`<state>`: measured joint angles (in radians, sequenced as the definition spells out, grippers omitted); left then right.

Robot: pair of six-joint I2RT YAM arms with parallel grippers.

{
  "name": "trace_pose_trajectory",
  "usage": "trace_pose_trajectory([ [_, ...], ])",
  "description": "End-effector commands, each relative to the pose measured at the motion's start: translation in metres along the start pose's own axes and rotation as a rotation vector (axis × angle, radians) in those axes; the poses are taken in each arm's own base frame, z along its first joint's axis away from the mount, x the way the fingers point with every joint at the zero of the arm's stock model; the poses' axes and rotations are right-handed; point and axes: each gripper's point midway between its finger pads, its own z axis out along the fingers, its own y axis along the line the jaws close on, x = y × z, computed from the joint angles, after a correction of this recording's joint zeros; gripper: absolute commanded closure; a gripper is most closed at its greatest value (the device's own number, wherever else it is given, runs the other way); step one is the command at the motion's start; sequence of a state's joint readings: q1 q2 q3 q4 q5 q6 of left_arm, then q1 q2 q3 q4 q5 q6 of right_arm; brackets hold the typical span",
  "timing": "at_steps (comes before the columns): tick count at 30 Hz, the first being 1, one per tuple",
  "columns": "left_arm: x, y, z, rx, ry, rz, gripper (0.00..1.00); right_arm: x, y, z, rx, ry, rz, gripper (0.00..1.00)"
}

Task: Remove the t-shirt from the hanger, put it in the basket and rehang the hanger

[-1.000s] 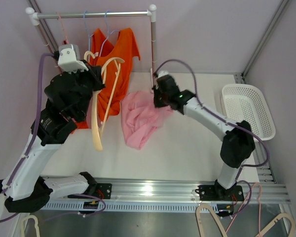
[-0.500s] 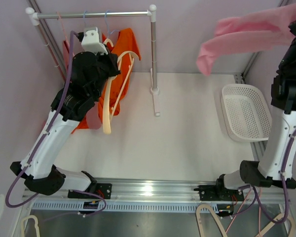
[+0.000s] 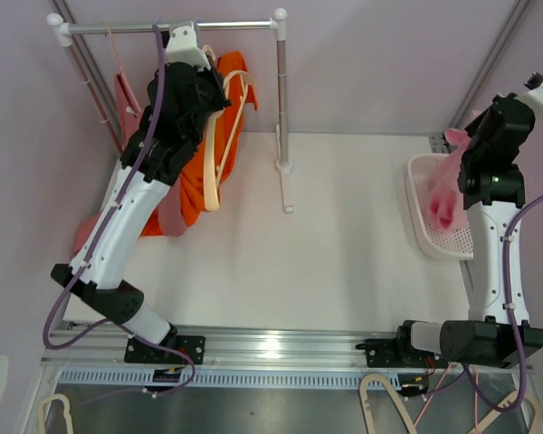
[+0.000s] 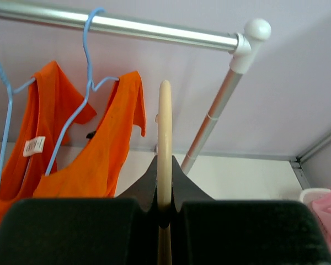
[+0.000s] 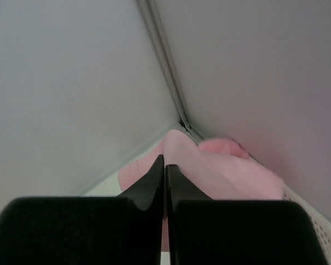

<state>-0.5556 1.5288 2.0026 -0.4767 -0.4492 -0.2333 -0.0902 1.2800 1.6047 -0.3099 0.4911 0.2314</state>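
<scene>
A pink t-shirt (image 3: 445, 185) hangs from my right gripper (image 3: 469, 154), which is shut on a fold of it above the white basket (image 3: 427, 242); its lower end droops into the basket. In the right wrist view the jaws (image 5: 165, 161) pinch the pink cloth (image 5: 226, 171). My left gripper (image 3: 215, 89) is raised near the rack's rail and shut on a bare cream wooden hanger (image 3: 214, 172). The left wrist view shows that hanger (image 4: 164, 127) clamped between the fingers (image 4: 164, 161), pointing up toward the rail (image 4: 154, 26).
Orange garments (image 3: 195, 185) hang on blue wire hangers (image 4: 88, 55) from the rail (image 3: 235, 25). The rack's upright post (image 3: 281, 108) stands mid-table. A pink garment (image 3: 127, 95) hangs at the far left. Spare hangers (image 3: 389, 398) lie below the front rail.
My right arm swung the pink t-shirt from the table's middle up and right, then down over the basket. The left arm moved the bare hanger back toward the rail.
</scene>
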Motion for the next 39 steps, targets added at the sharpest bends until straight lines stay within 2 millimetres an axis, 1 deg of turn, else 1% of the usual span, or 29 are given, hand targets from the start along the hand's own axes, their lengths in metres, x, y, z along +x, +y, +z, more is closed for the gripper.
trace_pose_trajectory([
  [1,-0.051,0.000,0.004,0.034,-0.121,-0.024,0.99,-0.029,-0.034,-0.010,0.086,-0.087,0.145,1.00],
  [2,-0.061,-0.002,0.006,0.039,-0.143,-0.027,0.99,-0.028,-0.038,-0.005,0.090,-0.077,0.154,1.00],
  [3,-0.063,-0.003,0.008,0.042,-0.154,-0.021,0.99,-0.022,-0.049,0.004,0.128,-0.056,0.153,1.00],
  [4,-0.066,-0.004,0.010,0.045,-0.161,-0.005,0.99,-0.021,-0.052,0.009,0.140,-0.046,0.157,1.00],
  [5,-0.070,-0.003,0.011,0.045,-0.173,0.000,0.99,-0.031,-0.051,0.011,0.141,-0.058,0.175,1.00],
  [6,-0.071,-0.004,0.012,0.047,-0.183,0.004,0.99,-0.020,-0.060,0.018,0.186,-0.017,0.159,1.00],
  [8,-0.067,-0.005,0.018,0.055,-0.177,0.016,0.99,-0.017,-0.063,0.020,0.207,0.001,0.171,1.00],
  [10,-0.063,-0.004,0.023,0.063,-0.163,0.009,0.99,-0.005,-0.069,0.019,0.234,0.032,0.165,1.00],
  [12,-0.056,-0.001,0.027,0.047,-0.145,0.011,0.99,0.013,-0.083,0.020,0.298,0.058,0.154,0.94],
  [14,-0.050,0.000,0.031,0.047,-0.133,0.026,0.99,0.031,-0.091,0.027,0.326,0.097,0.111,0.87],
  [15,-0.046,0.001,0.034,0.044,-0.123,0.030,0.99,0.032,-0.092,0.030,0.332,0.109,0.104,0.79],
  [16,-0.045,0.002,0.035,0.047,-0.120,0.029,0.99,0.047,-0.096,0.042,0.354,0.156,0.083,0.48],
  [17,-0.042,0.002,0.037,0.051,-0.112,0.031,0.99,0.058,-0.098,0.042,0.376,0.213,0.063,0.23],
  [18,-0.041,0.003,0.038,0.051,-0.109,0.029,0.99,0.057,-0.097,0.044,0.380,0.226,0.068,0.05],
  [19,-0.040,0.006,0.040,0.049,-0.107,0.025,0.99,0.047,-0.089,0.047,0.352,0.222,0.079,0.01],
  [20,-0.036,0.006,0.043,0.054,-0.100,0.028,0.99,0.047,-0.085,0.046,0.331,0.229,0.080,0.00],
  [21,-0.036,0.005,0.044,0.067,-0.099,0.026,0.99,0.036,-0.076,0.047,0.286,0.194,0.100,0.00],
  [22,-0.031,0.006,0.049,0.064,-0.093,0.027,0.99,0.043,-0.068,0.047,0.224,0.206,0.092,0.01],
  [23,-0.030,0.006,0.052,0.065,-0.092,0.029,0.99,0.015,-0.054,0.038,0.154,0.116,0.124,0.00],
  [27,-0.023,-0.003,0.066,0.106,-0.088,0.043,0.99,-0.007,-0.029,0.013,0.014,0.077,0.114,0.01],
  [28,-0.028,-0.008,0.067,0.127,-0.100,0.044,0.99,-0.008,-0.026,0.009,-0.006,0.083,0.109,0.01],
  [30,-0.024,-0.014,0.078,0.143,-0.101,0.055,0.99,-0.010,-0.017,-0.005,-0.063,0.095,0.113,0.01],
  [31,-0.029,-0.019,0.078,0.168,-0.112,0.059,0.99,-0.011,-0.014,-0.009,-0.084,0.096,0.115,0.01],
  [32,-0.027,-0.023,0.086,0.178,-0.114,0.065,0.99,-0.011,-0.011,-0.014,-0.101,0.093,0.116,0.01],
  [33,-0.027,-0.025,0.090,0.186,-0.119,0.074,0.99,-0.009,-0.007,-0.024,-0.134,0.097,0.119,0.01],
  [35,-0.036,-0.029,0.094,0.195,-0.155,0.077,0.99,-0.009,-0.002,-0.034,-0.172,0.092,0.122,0.01],
  [36,-0.032,-0.030,0.101,0.198,-0.157,0.087,0.99,-0.003,0.000,-0.037,-0.190,0.105,0.119,0.01],
  [38,-0.038,-0.033,0.104,0.208,-0.192,0.083,0.99,-0.007,0.004,-0.050,-0.226,0.094,0.122,0.01],
  [39,-0.033,-0.034,0.109,0.213,-0.187,0.085,0.99,-0.008,0.006,-0.053,-0.239,0.092,0.122,0.00],
])
